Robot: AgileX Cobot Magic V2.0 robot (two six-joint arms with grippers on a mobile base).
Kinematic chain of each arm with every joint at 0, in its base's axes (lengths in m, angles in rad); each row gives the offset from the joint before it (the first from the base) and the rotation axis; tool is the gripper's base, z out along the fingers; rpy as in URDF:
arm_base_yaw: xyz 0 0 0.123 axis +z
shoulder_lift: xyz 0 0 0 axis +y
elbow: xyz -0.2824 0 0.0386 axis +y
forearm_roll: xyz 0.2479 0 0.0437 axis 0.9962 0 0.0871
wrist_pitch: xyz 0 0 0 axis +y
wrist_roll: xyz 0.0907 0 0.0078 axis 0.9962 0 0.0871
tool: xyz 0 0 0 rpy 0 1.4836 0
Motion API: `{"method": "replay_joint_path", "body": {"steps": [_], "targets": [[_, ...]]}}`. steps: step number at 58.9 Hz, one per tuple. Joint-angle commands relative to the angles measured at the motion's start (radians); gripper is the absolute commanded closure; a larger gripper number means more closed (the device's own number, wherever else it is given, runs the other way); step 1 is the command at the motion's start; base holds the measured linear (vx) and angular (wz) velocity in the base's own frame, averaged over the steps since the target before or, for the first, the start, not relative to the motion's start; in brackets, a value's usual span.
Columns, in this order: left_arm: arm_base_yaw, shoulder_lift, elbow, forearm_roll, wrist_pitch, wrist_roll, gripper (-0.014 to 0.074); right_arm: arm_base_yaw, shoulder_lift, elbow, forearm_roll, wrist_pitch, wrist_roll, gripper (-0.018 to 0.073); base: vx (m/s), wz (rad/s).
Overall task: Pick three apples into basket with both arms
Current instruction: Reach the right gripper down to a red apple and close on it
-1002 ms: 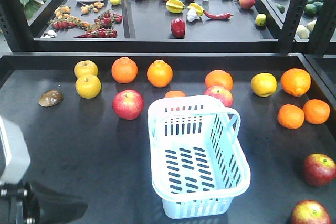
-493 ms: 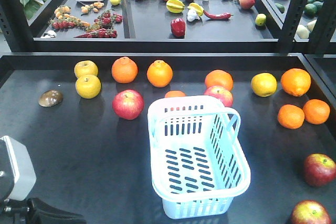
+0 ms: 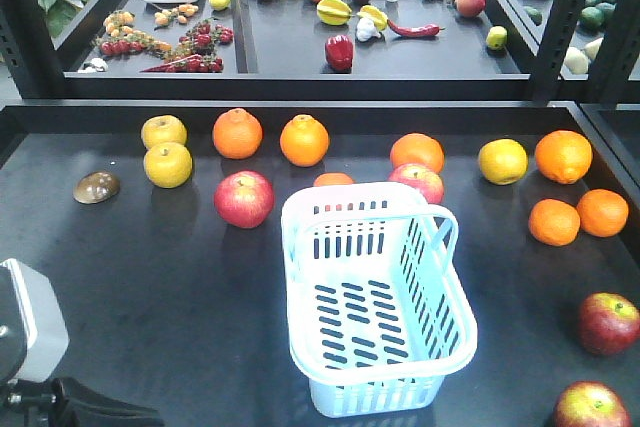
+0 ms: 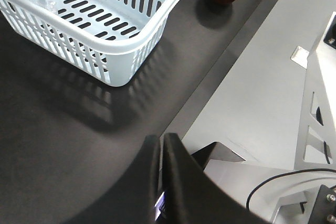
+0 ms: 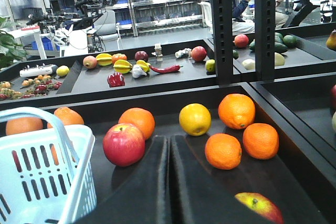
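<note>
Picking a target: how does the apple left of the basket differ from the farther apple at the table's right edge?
The left apple is paler pink-red; the right apple is darker red. The left apple sits close to the basket; the right apple lies clear of it. The right apple has a second apple nearby; the left apple has none. Both rest on the table.

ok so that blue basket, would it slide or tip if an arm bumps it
Probably slides easily: the basket is thin slotted plastic and empty, so likely light on the smooth black table. Tipping seems unlikely, since it sits wide and low. Its raised handle may swing if nudged.
</note>
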State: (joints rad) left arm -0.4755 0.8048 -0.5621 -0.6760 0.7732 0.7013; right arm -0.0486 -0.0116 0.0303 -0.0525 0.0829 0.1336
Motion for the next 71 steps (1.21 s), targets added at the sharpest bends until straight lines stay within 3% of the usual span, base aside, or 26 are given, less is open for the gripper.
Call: {"method": "replay_joint_path", "body": {"steps": [1, 10, 25, 33, 43, 52, 57, 63, 71], "targets": [[-0.005, -0.007, -0.027, -0.043, -0.043, -0.013, 0.0602, -0.001, -0.012, 0.011, 0.075, -0.103, 0.044, 0.0568, 0.0, 0.0], [-0.005, -0.007, -0.027, -0.043, -0.043, -0.013, 0.0602, -0.001, -0.012, 0.011, 0.258, -0.124, 0.118, 0.0568, 0.0, 0.0], [-0.005, -0.007, -0.027, -0.043, -0.043, -0.013, 0.0602, -0.001, -0.012, 0.002, 0.428, -0.069, 0.111, 0.0565, 0.0, 0.0], [-0.005, -0.007, -0.027, -0.043, -0.042, -0.013, 0.0602, -0.001, -0.002, -0.117, 0.376, 0.128, 0.025, 0.0564, 0.0, 0.0], [-0.005, -0.007, -0.027, -0.043, -0.043, -0.013, 0.0602, -0.001, 0.142, -0.392, 0.345, 0.282, -0.103, 0.0564, 0.0, 0.0], [-0.005, -0.007, -0.027, -0.043, -0.043, -0.013, 0.0602, -0.001, 0.342, -0.612, 0.192, 0.386, -0.176, 0.0564, 0.0, 0.0], [-0.005, -0.007, -0.027, -0.043, -0.043, -0.013, 0.0602, -0.001, 0.429, -0.675, 0.113, 0.382, -0.193, 0.0564, 0.0, 0.0], [-0.005, -0.007, -0.027, -0.043, -0.043, -0.013, 0.0602, -0.001, 0.492, -0.689, 0.107, 0.395, -0.191, 0.0564, 0.0, 0.0], [-0.005, -0.007, -0.027, -0.043, -0.043, -0.013, 0.0602, -0.001, 0.626, -0.741, 0.105, 0.603, -0.164, 0.0559, 0.0, 0.0]]}}
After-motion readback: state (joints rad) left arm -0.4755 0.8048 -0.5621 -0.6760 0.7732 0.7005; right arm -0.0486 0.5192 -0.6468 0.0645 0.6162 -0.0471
